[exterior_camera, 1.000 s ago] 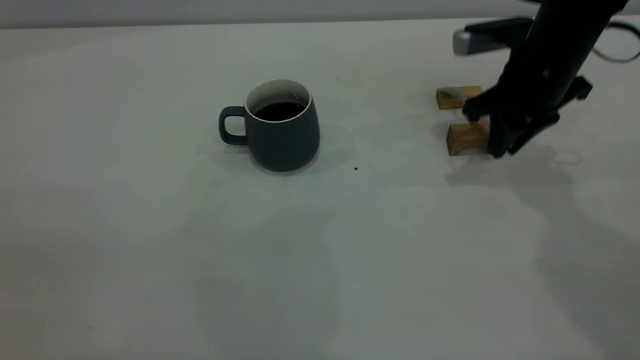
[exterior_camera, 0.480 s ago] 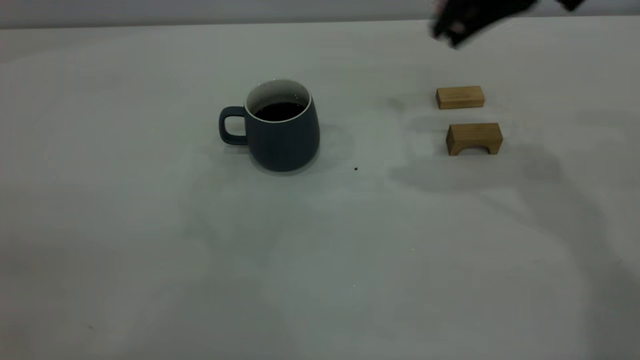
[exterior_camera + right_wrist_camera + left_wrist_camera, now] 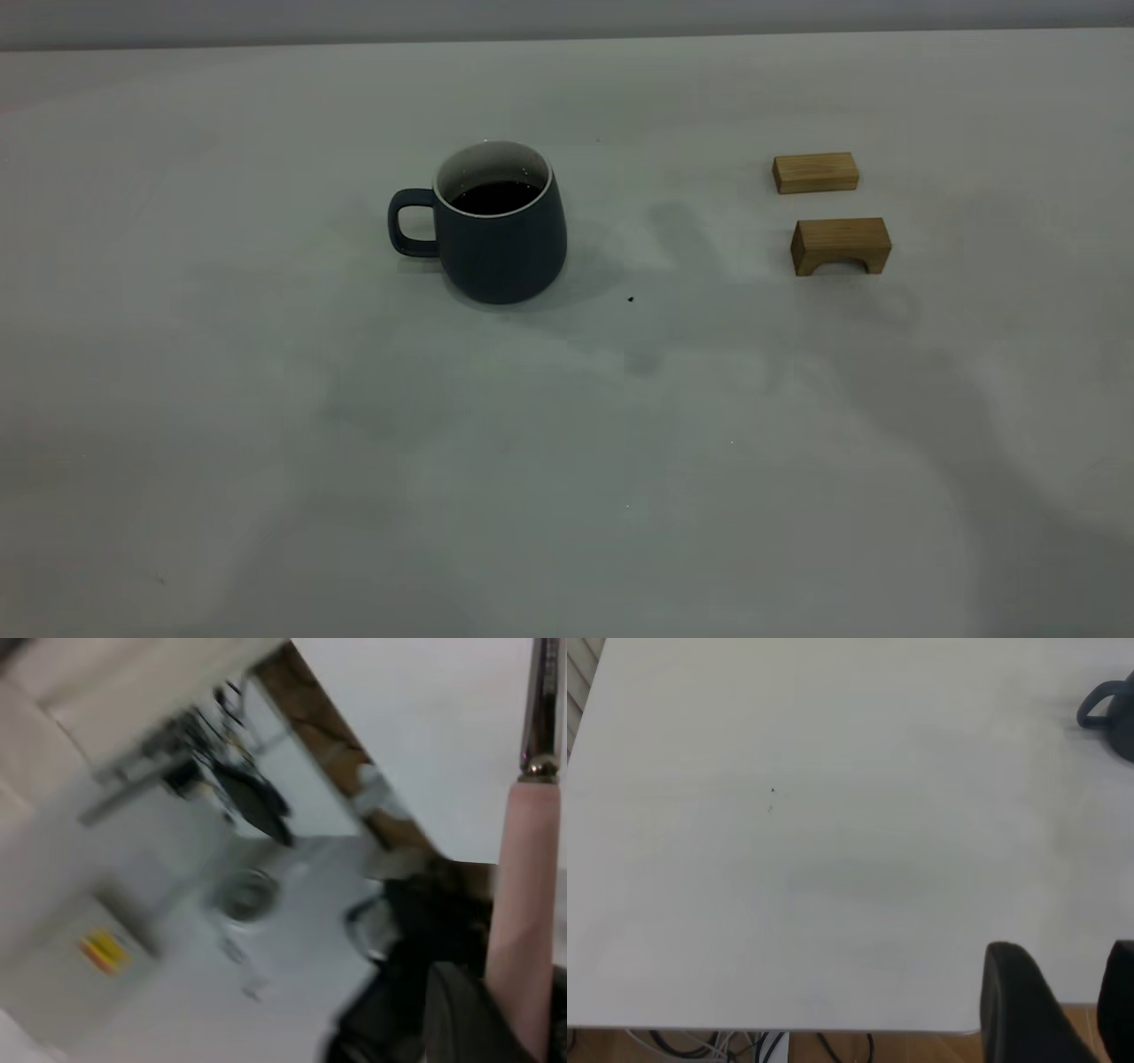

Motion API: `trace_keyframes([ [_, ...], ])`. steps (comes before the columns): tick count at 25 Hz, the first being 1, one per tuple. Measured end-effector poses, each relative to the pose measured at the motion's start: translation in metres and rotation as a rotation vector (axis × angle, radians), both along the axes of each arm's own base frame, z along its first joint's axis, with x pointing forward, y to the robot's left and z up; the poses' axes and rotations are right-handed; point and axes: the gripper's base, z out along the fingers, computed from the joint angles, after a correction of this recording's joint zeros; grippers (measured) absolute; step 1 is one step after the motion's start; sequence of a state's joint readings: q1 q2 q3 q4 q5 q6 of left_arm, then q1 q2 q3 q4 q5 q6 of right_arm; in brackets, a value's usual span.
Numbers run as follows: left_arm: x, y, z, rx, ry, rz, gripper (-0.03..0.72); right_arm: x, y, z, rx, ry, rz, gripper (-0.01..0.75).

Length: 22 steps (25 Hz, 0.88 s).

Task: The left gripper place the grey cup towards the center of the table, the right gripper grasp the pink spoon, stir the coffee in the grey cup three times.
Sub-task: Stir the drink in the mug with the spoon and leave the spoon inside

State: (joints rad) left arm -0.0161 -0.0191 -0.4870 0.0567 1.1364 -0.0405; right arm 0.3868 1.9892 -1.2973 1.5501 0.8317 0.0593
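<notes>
Grey cup [image 3: 502,229]: stands upright on the desk [image 3: 266,399], a little toward 10 o'clock from the middle of the exterior view; loop handle points to 9 o'clock; white inside and thin white rim show. A part of it also shows far off at the edge of the left wrist view [image 3: 1109,716].
Coffee [image 3: 494,196]: dark liquid inside the cup, its surface well below the rim.
Pink spoon [image 3: 524,904]: seen only in the right wrist view; the pale pink handle runs up between the end effector's fingers, with the grey metal neck rising past it. It does not appear in the exterior view.
Right end effector [image 3: 496,1019]: out of the exterior view; in its own wrist view the dark fingers are clamped on the spoon's pink handle, with the desk edge and blurred room clutter behind.
Left end effector [image 3: 1063,1001]: out of the exterior view; its wrist view shows two black fingers set apart with nothing between them, above the near desk edge, well apart from the cup.
Wooden blocks: a flat block [image 3: 815,172] toward 2 o'clock in the exterior view, and an arch-shaped block [image 3: 840,245] just beside it at its 6 o'clock side; both lie well apart from the cup.
Dark speck [image 3: 631,299]: on the desk near the cup, toward 4 o'clock from it.
</notes>
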Motion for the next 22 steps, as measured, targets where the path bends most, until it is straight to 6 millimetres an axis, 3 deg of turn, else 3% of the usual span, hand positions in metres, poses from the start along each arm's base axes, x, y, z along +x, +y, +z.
trace_keyframes([
  [6,0.0,0.0,0.0,0.0,0.0,0.0,0.297,0.001,0.023,-0.032,0.045,0.205,-0.122,0.142],
  [13,0.0,0.0,0.0,0.001,0.0,-0.001,0.297,0.011,0.029,-0.079,0.065,0.374,-0.195,0.142],
  [22,0.0,0.0,0.0,0.001,0.0,-0.001,0.297,0.023,0.037,-0.117,0.077,0.483,-0.202,0.142],
])
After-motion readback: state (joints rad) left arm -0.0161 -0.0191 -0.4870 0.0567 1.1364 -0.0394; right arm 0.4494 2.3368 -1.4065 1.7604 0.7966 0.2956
